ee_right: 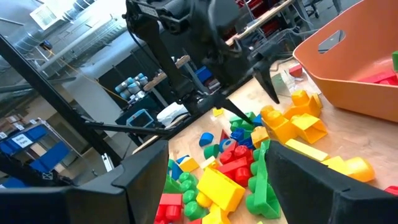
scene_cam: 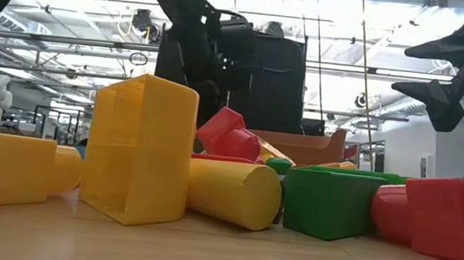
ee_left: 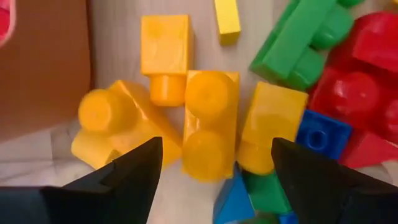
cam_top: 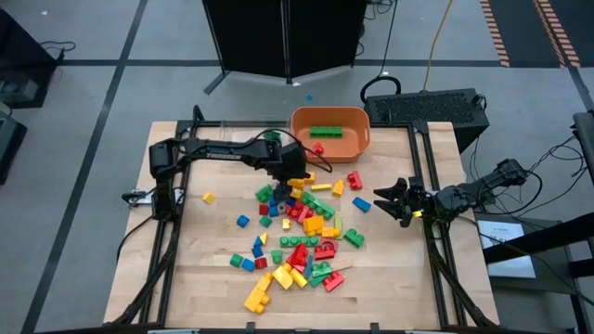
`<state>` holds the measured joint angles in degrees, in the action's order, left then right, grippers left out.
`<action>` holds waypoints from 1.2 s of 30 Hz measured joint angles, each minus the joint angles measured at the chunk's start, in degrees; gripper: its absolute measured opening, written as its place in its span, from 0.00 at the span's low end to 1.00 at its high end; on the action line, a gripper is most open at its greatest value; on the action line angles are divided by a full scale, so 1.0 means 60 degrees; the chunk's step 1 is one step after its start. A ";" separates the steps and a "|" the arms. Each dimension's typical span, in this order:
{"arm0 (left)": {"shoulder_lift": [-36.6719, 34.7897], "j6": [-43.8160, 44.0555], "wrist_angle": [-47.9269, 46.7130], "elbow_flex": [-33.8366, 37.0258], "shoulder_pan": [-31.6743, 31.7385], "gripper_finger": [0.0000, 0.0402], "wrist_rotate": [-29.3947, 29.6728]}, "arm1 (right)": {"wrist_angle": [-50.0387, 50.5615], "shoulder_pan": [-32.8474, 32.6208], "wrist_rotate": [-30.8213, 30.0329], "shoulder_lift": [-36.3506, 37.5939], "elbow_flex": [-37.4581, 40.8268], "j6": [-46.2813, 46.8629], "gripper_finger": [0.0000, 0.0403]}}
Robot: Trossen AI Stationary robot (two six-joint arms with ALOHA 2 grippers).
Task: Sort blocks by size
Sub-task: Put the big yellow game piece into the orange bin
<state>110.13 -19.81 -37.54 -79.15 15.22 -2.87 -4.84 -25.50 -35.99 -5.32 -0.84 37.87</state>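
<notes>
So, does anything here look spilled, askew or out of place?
Mostly a loose heap of blocks scattered mid-table, several tipped on their sides. One small blue piece lies on the floor beyond the table, behind the orange tub. Nothing looks damaged.

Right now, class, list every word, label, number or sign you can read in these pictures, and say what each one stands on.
None can be read.
The blocks and the orange tub carry no print that shows.
White labels on blue bins in the room behind the table: too blurred to read.
A white sheet beside the table: too small to read.
</notes>
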 joint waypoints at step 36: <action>0.0567 0.1508 -0.1460 -0.1602 -0.0657 0.32 0.0032 | 0.0051 0.0000 0.0004 -0.0004 0.0000 0.0080 0.65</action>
<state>113.54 -10.76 -46.30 -88.77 11.28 -2.68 -4.54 -25.50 -35.97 -5.34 -0.84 38.35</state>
